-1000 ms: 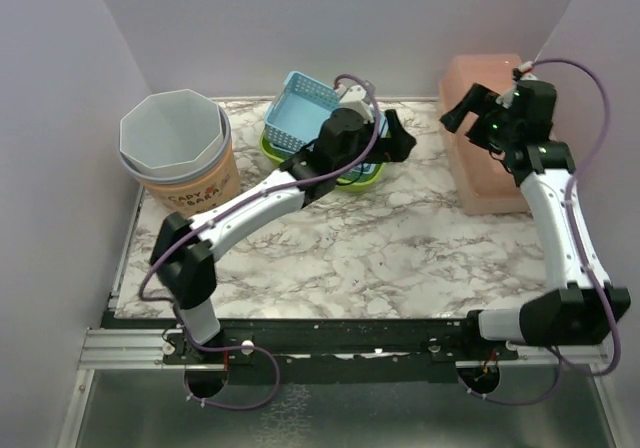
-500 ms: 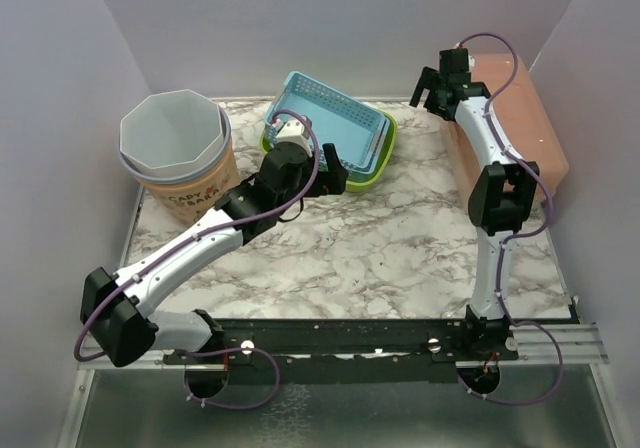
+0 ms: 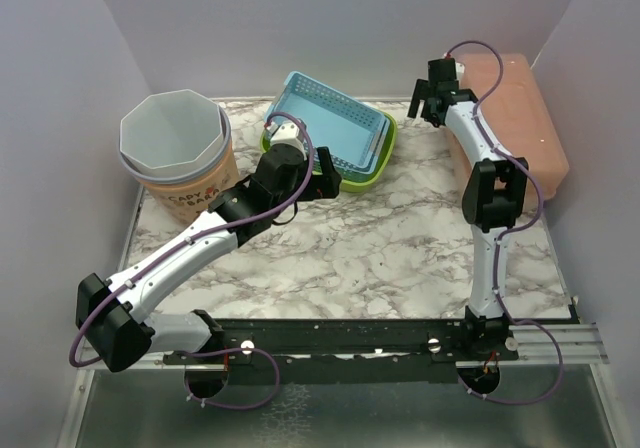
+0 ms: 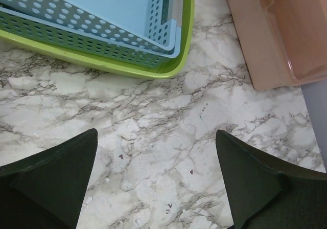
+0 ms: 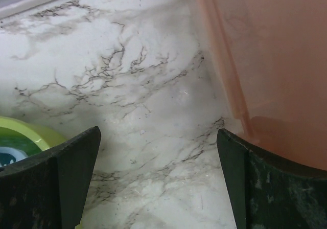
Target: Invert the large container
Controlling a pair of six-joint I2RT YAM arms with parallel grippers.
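The large container is a translucent pink bin [image 3: 520, 118] lying along the right wall at the back right. I cannot tell which way it faces. It also shows in the left wrist view [image 4: 286, 35] and in the right wrist view [image 5: 276, 50]. My right gripper [image 3: 425, 98] is open and empty, low over the marble just left of the bin's near wall; in its own view [image 5: 158, 132] the right finger [image 5: 265, 183] is close to the pink wall. My left gripper [image 3: 325, 173] is open and empty above the table [image 4: 156, 134], in front of the baskets.
A blue perforated basket [image 3: 335, 118] sits tilted inside a green basket [image 3: 375, 163] at the back middle; both show in the left wrist view, blue [image 4: 102, 9] and green [image 4: 102, 63]. A grey-lined octagonal bucket [image 3: 175, 148] stands at the back left. Walls close in on three sides.
The right arm has stretched to the back and the pink bin still lies along the right wall. The left arm has drawn back from over the baskets toward the left.
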